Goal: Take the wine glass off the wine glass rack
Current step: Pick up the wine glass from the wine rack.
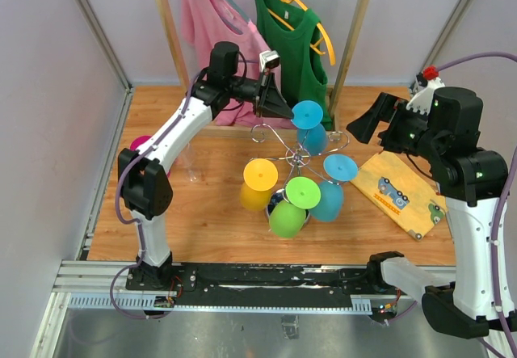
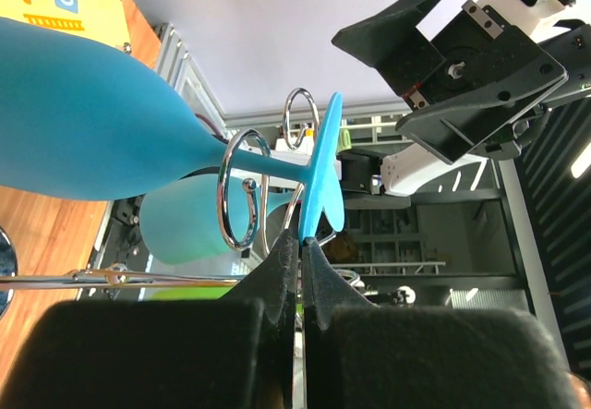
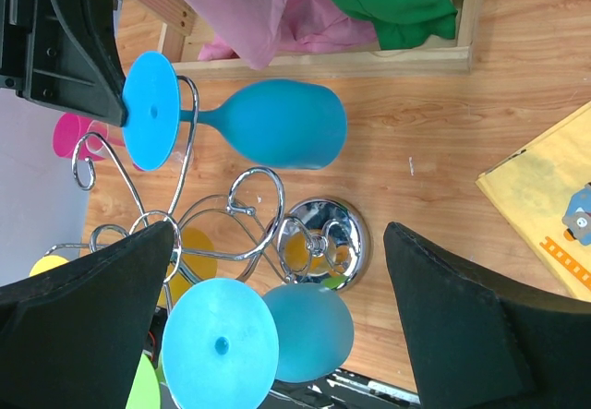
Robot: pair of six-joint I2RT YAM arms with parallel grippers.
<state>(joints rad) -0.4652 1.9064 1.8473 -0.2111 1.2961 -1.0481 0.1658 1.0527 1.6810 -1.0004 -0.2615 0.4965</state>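
The chrome wine glass rack (image 1: 295, 157) stands mid-table with several coloured glasses hung upside down on its scrolled arms. The rearmost blue wine glass (image 1: 310, 136) hangs with its stem in a wire loop (image 2: 242, 187). My left gripper (image 1: 287, 111) is shut on the edge of that glass's round foot (image 2: 323, 174); its fingertips (image 2: 288, 252) pinch the disc's rim. The right wrist view shows the same glass (image 3: 277, 123) and the rack's mirror base (image 3: 351, 243). My right gripper (image 3: 277, 234) is open above the rack, to the right of it in the top view (image 1: 359, 125), touching nothing.
A second blue glass (image 1: 329, 198), a yellow one (image 1: 258, 182) and a green one (image 1: 292, 212) hang on the rack's near side. A pink glass (image 1: 141, 142) is at the left. A yellow mat (image 1: 396, 192) lies right. A wooden rail (image 1: 174, 43) with shirts stands behind.
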